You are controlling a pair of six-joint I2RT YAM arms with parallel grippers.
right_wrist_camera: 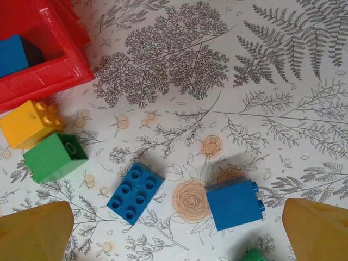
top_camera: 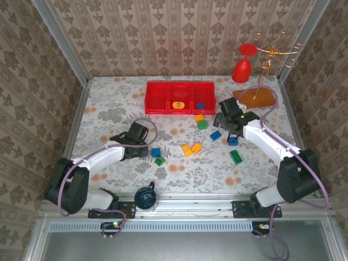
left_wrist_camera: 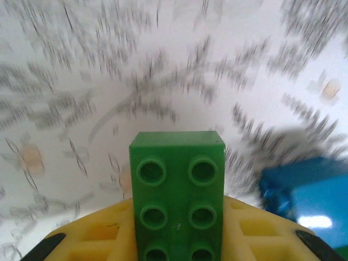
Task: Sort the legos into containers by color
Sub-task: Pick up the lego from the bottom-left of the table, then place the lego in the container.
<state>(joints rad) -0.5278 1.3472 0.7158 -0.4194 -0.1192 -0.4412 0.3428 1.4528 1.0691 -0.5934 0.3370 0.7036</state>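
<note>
Flowered table point(top_camera: 109, 109) first, spread beneath both claws. Then the red tray point(top_camera: 157, 89): far ahead of the left claw point(top_camera: 140, 144), close ahead and to the left of the right claw point(right_wrist_camera: 175, 232). Holds an orange-yellow brick point(top_camera: 178, 103) in the middle compartment and a boxed blue brick point(top_camera: 200, 106) in the right-hand one.

Left claw: apparently clamped on a green brick point(left_wrist_camera: 176, 196), seated on the yellow finger point(left_wrist_camera: 92, 239), sharp against a smeared table. Judged mid-carry. Blue neighbour point(left_wrist_camera: 304, 190) lying on the table just to its right.

Right claw: spread wide, gripping nothing, hanging above loose bricks. Between its fingertips point(right_wrist_camera: 35, 231), a flat blue brick point(right_wrist_camera: 135, 193) toward the left one and a blue cube point(right_wrist_camera: 235, 204) toward the right one. Farther ahead-left, a green cube point(right_wrist_camera: 54, 156) touching a yellow cube point(right_wrist_camera: 30, 124), just short of the tray.

Step in hand, as judged: green on its way to a compartment, blue being lined up. Next: carry green to the compartment not taken by the other colours and release low. Centre over one blue alone before closing.
</note>
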